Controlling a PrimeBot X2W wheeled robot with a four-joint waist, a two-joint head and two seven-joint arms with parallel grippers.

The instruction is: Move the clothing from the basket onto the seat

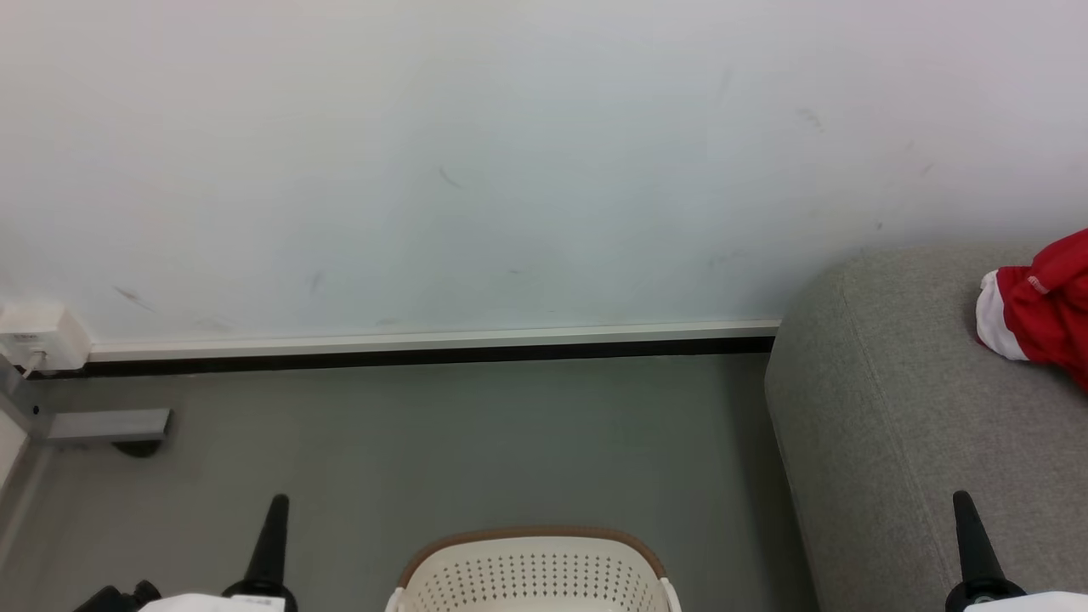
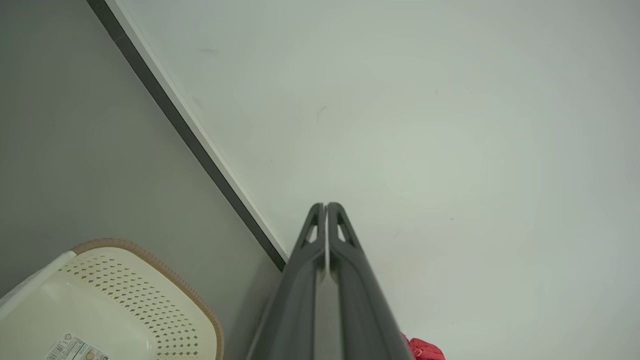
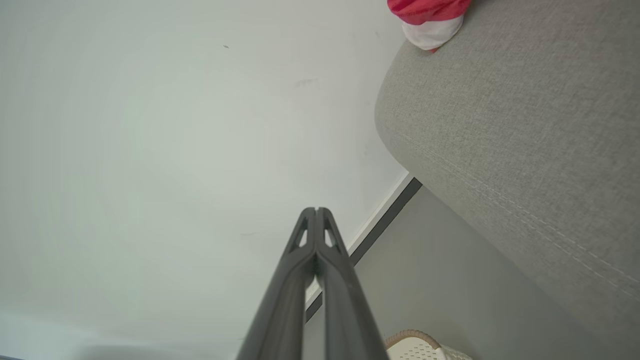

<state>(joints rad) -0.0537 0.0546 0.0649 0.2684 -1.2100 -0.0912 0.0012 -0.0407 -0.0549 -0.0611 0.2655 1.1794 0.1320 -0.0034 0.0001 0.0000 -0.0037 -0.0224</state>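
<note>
Clothing (image 1: 1041,306): red garment w/ white band, laid on top of the seat at the far right of the scene. It is cut off by the frame edge, so its full shape can't be told. It is touched by neither gripper.
Seat (image 1: 901,408): light grey sofa w/ rounded corner and stitched seam, placed at the right. Its far end is set close to the wall. The garment is carried on its far part.
Basket (image 1: 534,578): cream, w/ perforated wall, brown rim and white side handles. It is stood on the floor at near centre, left of the seat, w/ a strip of floor between them, and well apart from the clothing. A printed label (image 2: 75,347) is seen inside on its bottom.
L gripper (image 1: 276,510): seen at near left, beside the basket. Fingers are pressed together, tips touching, w/ nothing pinched. It is pointed toward the wall.
R gripper (image 1: 962,506): seen at near right, in front of the seat's near part. Fingers are pressed together, w/ nothing pinched. The clothing is seen far beyond the tips.
Floor (image 1: 467,442): plain grey.
Wall (image 1: 510,153): pale, marked w/ faint scuffs, edged below by a white-and-black skirting (image 1: 425,342).
White box (image 1: 38,336): fixed low on the wall at far left.
</note>
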